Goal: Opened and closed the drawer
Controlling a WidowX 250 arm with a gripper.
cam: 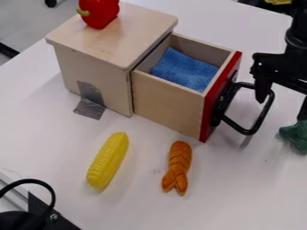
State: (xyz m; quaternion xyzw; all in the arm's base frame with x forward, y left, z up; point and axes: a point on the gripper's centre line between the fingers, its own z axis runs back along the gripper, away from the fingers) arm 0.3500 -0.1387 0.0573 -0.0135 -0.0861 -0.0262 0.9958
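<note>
No text, label, brand, number or sign can be read.

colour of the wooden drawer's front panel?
Red on the drawer's front panel, with a black handle; the camera view shows it best.
</note>
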